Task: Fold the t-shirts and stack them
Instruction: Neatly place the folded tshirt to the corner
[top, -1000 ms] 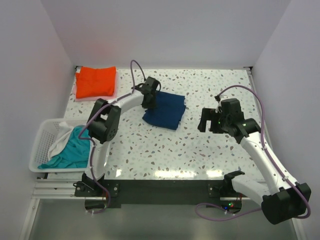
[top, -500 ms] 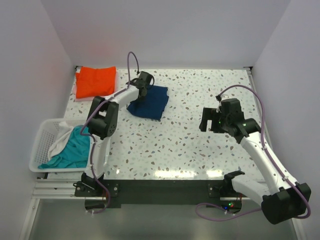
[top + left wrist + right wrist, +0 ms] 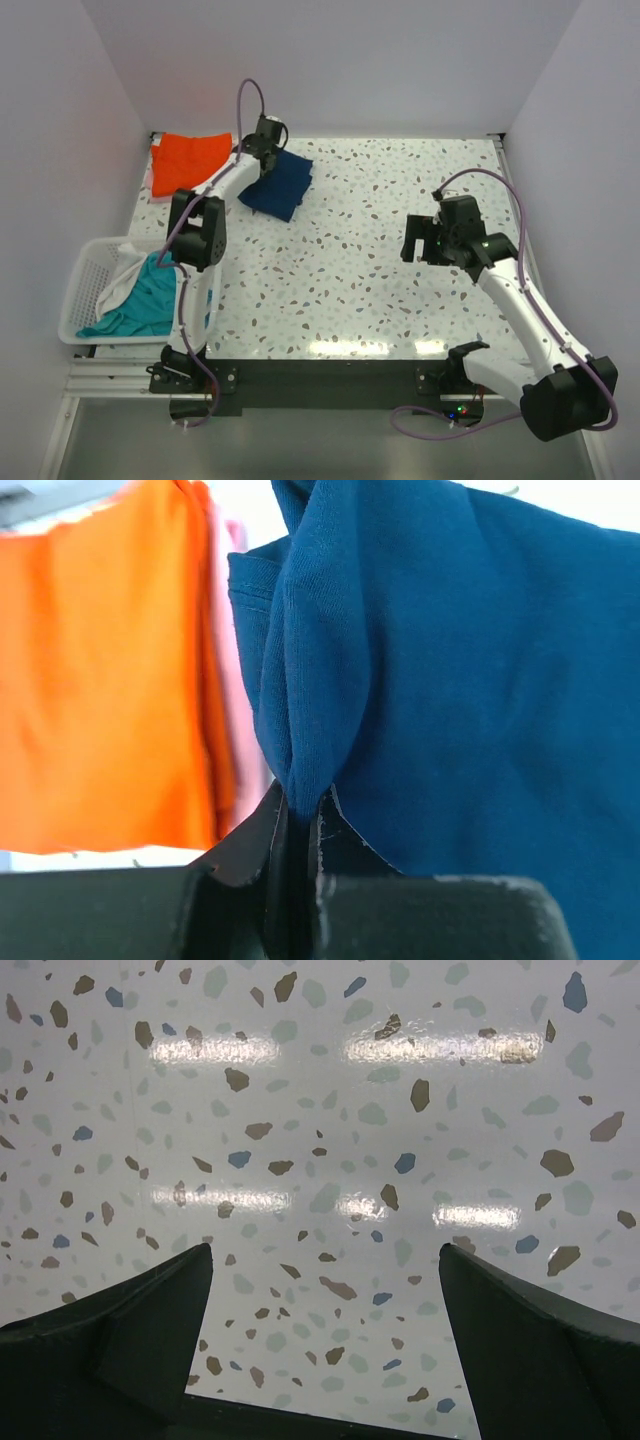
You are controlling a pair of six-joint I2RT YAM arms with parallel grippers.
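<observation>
Left gripper [image 3: 300, 815]: jaws clenched on a pinched fold of the navy t-shirt [image 3: 480, 680], and the cloth rises straight out from between the fingertips. The folded navy t-shirt is at the far left of the table [image 3: 400, 180], gripped at its far left edge, just beside the orange-red t-shirt [image 3: 190, 162]. That one lies folded in the far left corner, with a pink t-shirt [image 3: 245, 730] showing along its edge.

Right gripper [image 3: 325, 1290]: jaws released and spread wide over bare table on the right, well apart from all cloth.

Teal t-shirt [image 3: 150, 300]: crumpled in the white basket [image 3: 85, 270] at the near left
</observation>
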